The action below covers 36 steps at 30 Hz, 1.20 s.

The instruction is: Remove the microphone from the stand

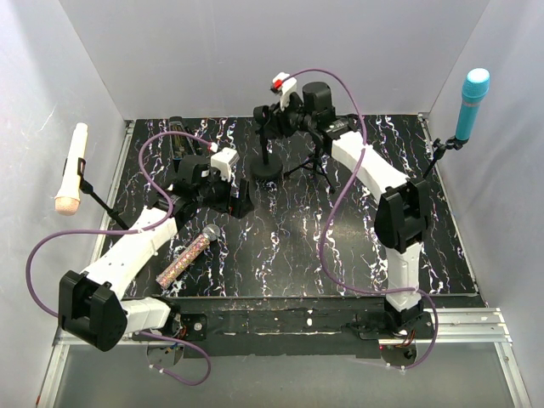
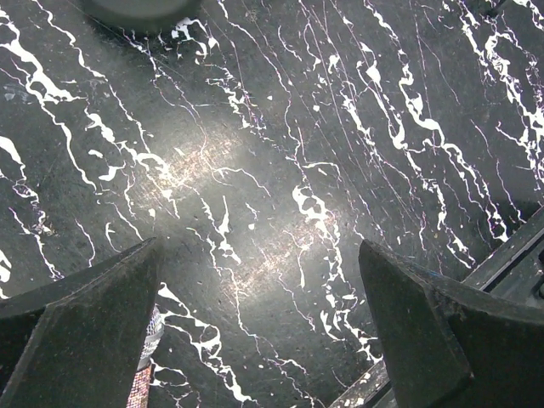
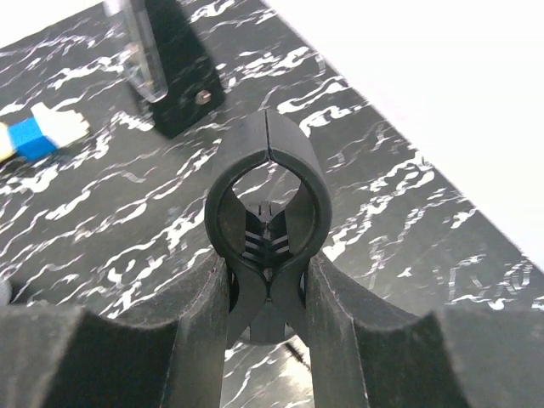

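Left tool (image 2: 259, 246) low, agape — microphone (image 1: 189, 253) nearby

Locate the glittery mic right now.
Top view: the glittery microphone lies flat on the table's left side, beside the left arm, just base-side of the open left gripper; the right gripper clamps the empty stand clip.

Black tabletop (image 1: 280, 246) with white marble veining fills frame centre. Plain white walls (image 1: 280, 51) close it in at top, left and right. Aluminium rail (image 1: 476, 327) along bottom edge, light soft and even.
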Each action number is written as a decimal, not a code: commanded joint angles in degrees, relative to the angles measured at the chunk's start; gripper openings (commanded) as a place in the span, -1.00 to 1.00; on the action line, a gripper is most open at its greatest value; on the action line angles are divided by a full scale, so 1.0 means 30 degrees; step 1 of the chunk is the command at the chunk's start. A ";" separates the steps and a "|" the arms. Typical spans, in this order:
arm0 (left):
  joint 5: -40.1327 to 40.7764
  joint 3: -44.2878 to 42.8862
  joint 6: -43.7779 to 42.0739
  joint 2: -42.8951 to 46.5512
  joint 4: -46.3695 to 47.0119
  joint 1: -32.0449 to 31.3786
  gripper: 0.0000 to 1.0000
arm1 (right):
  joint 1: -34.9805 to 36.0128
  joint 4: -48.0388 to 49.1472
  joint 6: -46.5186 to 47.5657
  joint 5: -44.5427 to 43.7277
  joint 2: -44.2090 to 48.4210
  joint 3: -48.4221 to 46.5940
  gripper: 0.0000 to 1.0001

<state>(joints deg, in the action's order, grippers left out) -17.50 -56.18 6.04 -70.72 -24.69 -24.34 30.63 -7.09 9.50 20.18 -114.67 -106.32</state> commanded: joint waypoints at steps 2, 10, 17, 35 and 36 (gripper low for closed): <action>-0.0787 -0.1018 -0.0872 0.0049 -0.0648 0.0289 0.96 | -0.0689 0.1023 -0.1231 -0.0809 -0.1526 -0.4221 -0.97; -0.1346 -0.1106 -0.0696 -0.0304 -0.0413 0.0583 0.96 | -0.0806 -0.0183 -0.1992 -0.2568 -0.2179 -0.4374 0.38; -0.2193 -0.0989 -0.0521 -0.0859 0.0318 0.0583 0.96 | -0.1041 0.0137 -0.2813 -0.1633 0.1508 -0.1683 0.66; -0.5654 -0.3800 -0.0872 -0.4170 -0.0677 0.0144 0.96 | -0.1273 -1.3118 0.2488 -0.0242 2.0690 0.9095 0.15; -0.5507 -0.3802 -0.0727 -0.4258 -0.0561 0.0086 0.96 | -0.1652 -1.4120 0.2663 -0.1530 2.2155 0.9799 0.13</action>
<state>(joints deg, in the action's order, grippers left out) -32.18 -65.01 4.38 -82.76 -25.12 -23.33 27.70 -31.05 14.13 26.04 -59.99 -82.81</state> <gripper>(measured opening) 0.981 0.588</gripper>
